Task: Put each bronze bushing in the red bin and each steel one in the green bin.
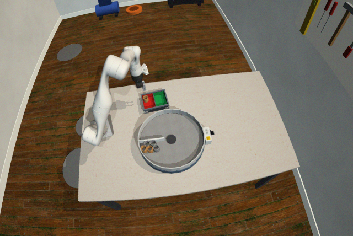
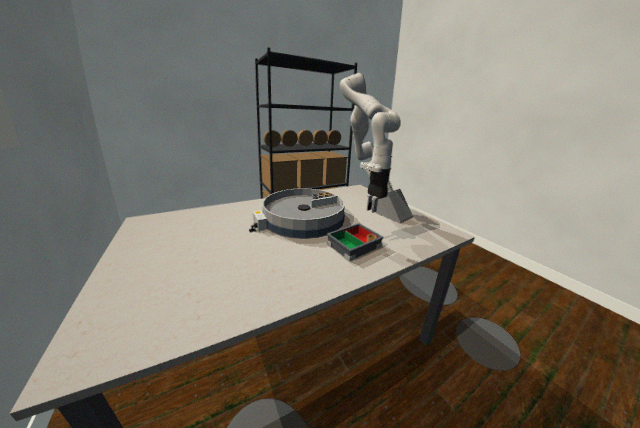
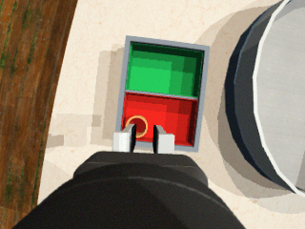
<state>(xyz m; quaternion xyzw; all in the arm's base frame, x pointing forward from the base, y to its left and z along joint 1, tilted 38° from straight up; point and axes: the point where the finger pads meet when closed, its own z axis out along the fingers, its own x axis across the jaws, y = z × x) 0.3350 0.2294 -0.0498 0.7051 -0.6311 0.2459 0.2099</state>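
Note:
My gripper (image 1: 144,87) (image 2: 371,208) (image 3: 144,135) is open and empty, raised above the bins near the red bin's outer end. One bronze bushing (image 1: 145,97) (image 2: 371,237) (image 3: 137,116) stands in the red bin (image 1: 149,104) (image 3: 177,123), in its outer back corner. The green bin (image 1: 160,98) (image 2: 345,240) (image 3: 152,76) is empty. On the turntable (image 1: 182,125) (image 2: 284,203) (image 3: 286,105), two bronze bushings (image 1: 143,150) (image 1: 149,150) and three steel ones (image 1: 146,143) (image 1: 153,142) (image 1: 155,149) stand close together beside the white bar, near the rim on the arm's side.
The white bar (image 1: 150,139) (image 2: 324,201) runs from the turntable's rim toward its dark hub (image 1: 171,139) (image 2: 303,207). The turntable's raised rim stands close to the bins. A white box with a yellow button (image 1: 208,138) (image 2: 257,213) sits against the rim's far side.

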